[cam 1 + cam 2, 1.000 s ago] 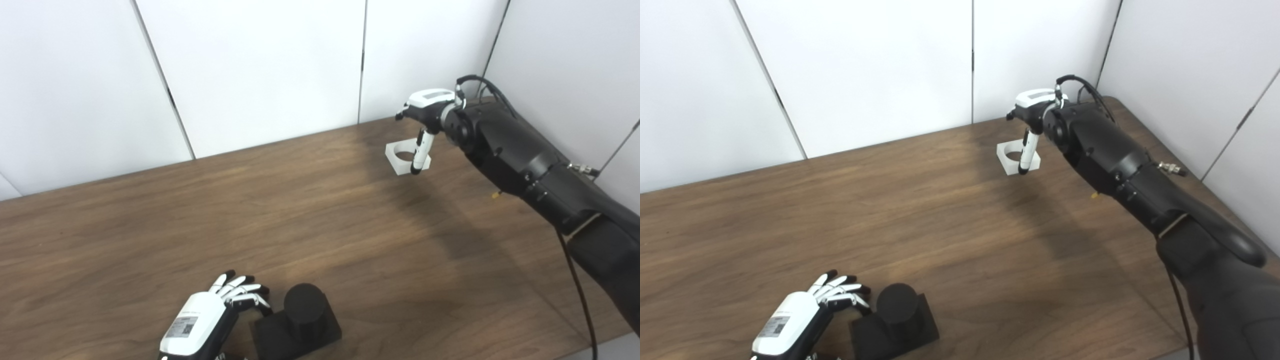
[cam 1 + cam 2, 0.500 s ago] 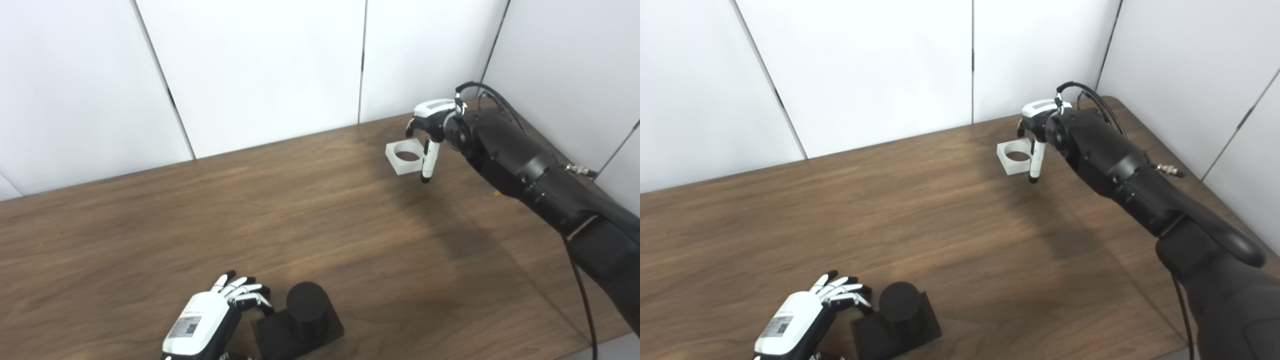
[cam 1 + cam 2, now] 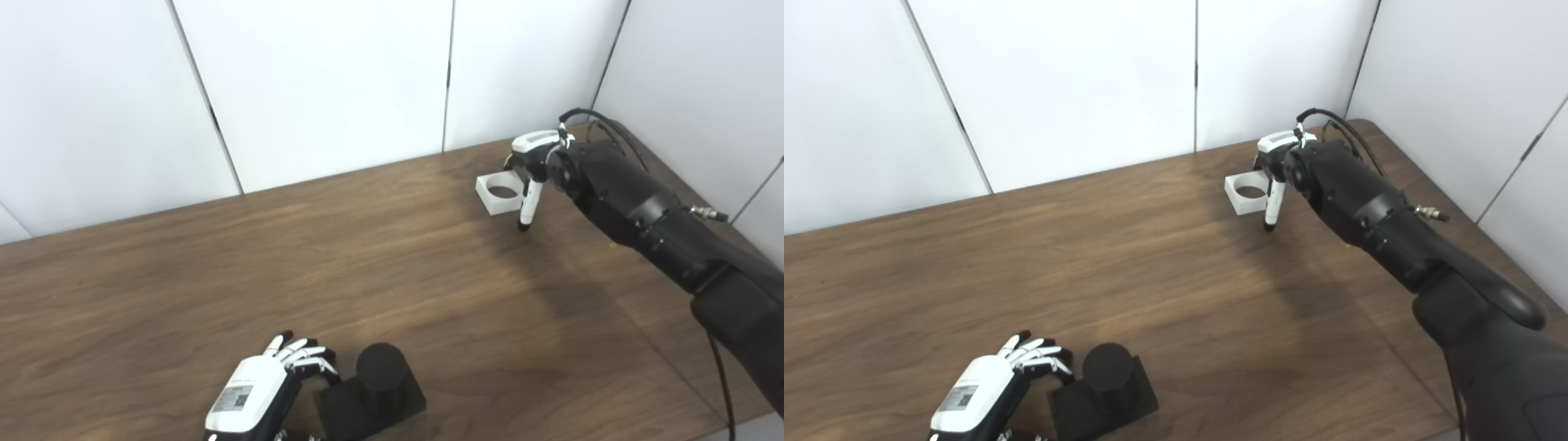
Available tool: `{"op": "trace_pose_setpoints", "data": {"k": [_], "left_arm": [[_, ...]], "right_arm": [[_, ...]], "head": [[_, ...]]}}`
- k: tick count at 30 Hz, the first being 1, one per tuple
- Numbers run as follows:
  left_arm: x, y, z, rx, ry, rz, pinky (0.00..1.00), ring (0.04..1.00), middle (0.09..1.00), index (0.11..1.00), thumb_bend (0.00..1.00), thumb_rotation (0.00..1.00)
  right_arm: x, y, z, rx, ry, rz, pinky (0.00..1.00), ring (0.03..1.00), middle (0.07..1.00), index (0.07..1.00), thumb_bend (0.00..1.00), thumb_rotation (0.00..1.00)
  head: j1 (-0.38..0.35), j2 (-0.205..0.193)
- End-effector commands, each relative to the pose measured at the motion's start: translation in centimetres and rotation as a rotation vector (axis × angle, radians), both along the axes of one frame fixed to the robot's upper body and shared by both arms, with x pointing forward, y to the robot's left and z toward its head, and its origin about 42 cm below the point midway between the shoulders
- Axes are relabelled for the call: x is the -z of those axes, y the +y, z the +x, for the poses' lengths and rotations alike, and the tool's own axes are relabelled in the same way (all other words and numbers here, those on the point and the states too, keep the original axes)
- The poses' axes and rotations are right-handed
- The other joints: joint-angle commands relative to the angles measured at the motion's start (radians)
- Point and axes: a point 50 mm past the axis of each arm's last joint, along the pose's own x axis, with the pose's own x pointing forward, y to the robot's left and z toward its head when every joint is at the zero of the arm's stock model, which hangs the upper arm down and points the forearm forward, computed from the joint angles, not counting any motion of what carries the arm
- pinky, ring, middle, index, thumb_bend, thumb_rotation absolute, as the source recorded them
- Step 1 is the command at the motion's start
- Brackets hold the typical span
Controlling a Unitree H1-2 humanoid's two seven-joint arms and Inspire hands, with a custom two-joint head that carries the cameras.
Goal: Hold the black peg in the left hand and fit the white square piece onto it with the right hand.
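Observation:
The black peg [image 3: 379, 375] is a short round post standing on a square black base [image 3: 398, 405] at the table's near edge. My left hand [image 3: 264, 387] lies just left of the base, partly shut, its fingers [image 3: 304, 358] bunched and reaching towards the peg without gripping it. The white square piece [image 3: 499, 206], with a round hole through it, lies flat at the back of the table, right of centre. My right hand [image 3: 534, 157] hovers at its right side, open. Its thumb [image 3: 528, 205] points down beside the piece's near right corner, tip at the tabletop. The other fingers are mostly hidden behind the hand.
The brown wooden table [image 3: 306, 257] meets white wall panels at the back and on the right. My right forearm [image 3: 637, 208] with its cable stretches over the table's right side. The table's near edge runs close under the black base.
My right hand has come down and slightly towards me beside the white piece, its thumb now reaching the tabletop. The left hand and peg keep their places; the camera shifted a little.

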Motion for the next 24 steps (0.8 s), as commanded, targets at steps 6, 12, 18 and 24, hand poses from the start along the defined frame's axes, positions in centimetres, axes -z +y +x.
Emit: {"op": "trace_pose_setpoints", "data": {"k": [6, 12, 18, 24], "left_arm": [[0.92, -0.7, -0.7, 0.044, 0.059, 0.049, 1.0, 0.903, 0.803, 0.489, 0.52, 0.05], [0.85, -0.78, -0.64, 0.046, 0.063, 0.052, 1.0, 0.906, 0.805, 0.489, 0.52, 0.05], [0.81, -0.85, -0.74, 0.042, 0.056, 0.058, 1.0, 0.899, 0.801, 0.488, 0.52, 0.05], [0.77, -0.93, -0.83, 0.041, 0.059, 0.059, 1.0, 0.903, 0.804, 0.489, 0.52, 0.05]], "right_arm": [[-3.63, 0.25, 1.37, -0.044, -0.11, -0.018, 1.0, 1.0, 0.979, 0.851, 0.95, 0.29], [-3.64, 0.35, 1.4, -0.062, -0.136, 0.013, 0.99, 1.0, 0.959, 0.834, 0.93, 0.28], [-3.38, 0.3, 1.37, -0.061, -0.141, 0.027, 0.98, 1.0, 0.95, 0.824, 0.91, 0.27], [-2.95, 0.44, 1.39, -0.062, -0.127, 0.026, 0.97, 0.996, 0.927, 0.8, 0.89, 0.26]], "head": [[0.001, 0.004], [0.0, 0.007], [0.004, 0.009], [0.009, 0.009]]}}
